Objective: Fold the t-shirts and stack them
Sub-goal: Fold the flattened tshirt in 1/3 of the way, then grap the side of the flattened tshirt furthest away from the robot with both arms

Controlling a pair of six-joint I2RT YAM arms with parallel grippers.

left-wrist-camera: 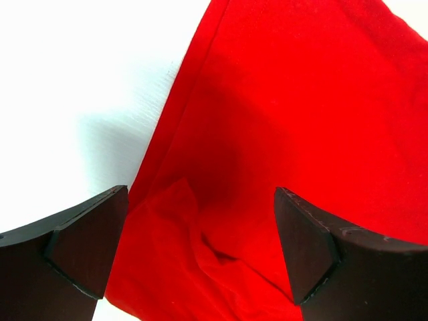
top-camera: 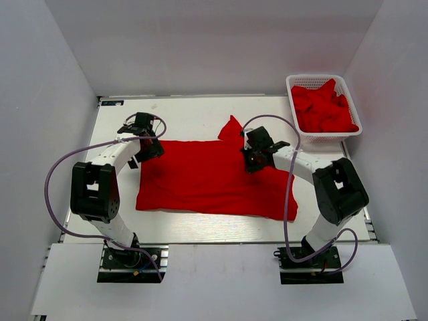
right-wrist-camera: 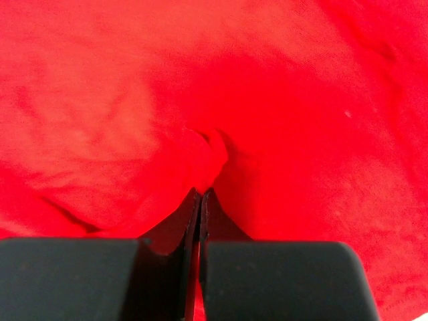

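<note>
The right pincer [right-wrist-camera: 200,195] is clamped tight on a pinched fold of the red t-shirt [top-camera: 200,177], right of the shirt's middle. The left pincer [left-wrist-camera: 200,204] gapes wide over the shirt's far left corner, its fingers straddling the hem and gripping nothing. The white desk [top-camera: 194,110] carries the t-shirt spread almost flat across its middle, with one sleeve [top-camera: 231,128] poking out at the far edge. By the far right corner sits a white mesh basket [top-camera: 314,79] heaped with more red garments [top-camera: 324,107].
</note>
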